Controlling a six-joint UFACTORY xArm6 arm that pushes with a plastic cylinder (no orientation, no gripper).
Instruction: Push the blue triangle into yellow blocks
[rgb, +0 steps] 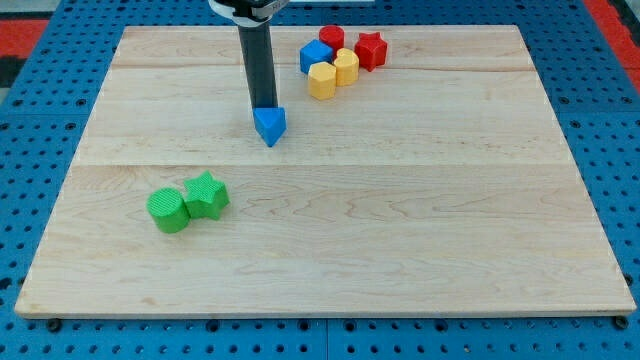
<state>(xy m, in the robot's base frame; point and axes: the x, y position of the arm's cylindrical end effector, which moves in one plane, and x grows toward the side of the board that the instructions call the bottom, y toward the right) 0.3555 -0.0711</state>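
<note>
The blue triangle (270, 125) lies on the wooden board (400, 230), left of the middle and toward the view's top. My tip (265, 106) stands right at the triangle's top edge, touching it or nearly so. The two yellow blocks, a hexagon-like one (322, 80) and a rounded one (346, 66), sit side by side up and to the right of the triangle, a short gap away.
A blue cube (315, 56), a red round block (331, 39) and a red star (371, 49) crowd around the yellow blocks near the board's top edge. A green cylinder (168, 210) and a green star (206, 194) sit at the lower left.
</note>
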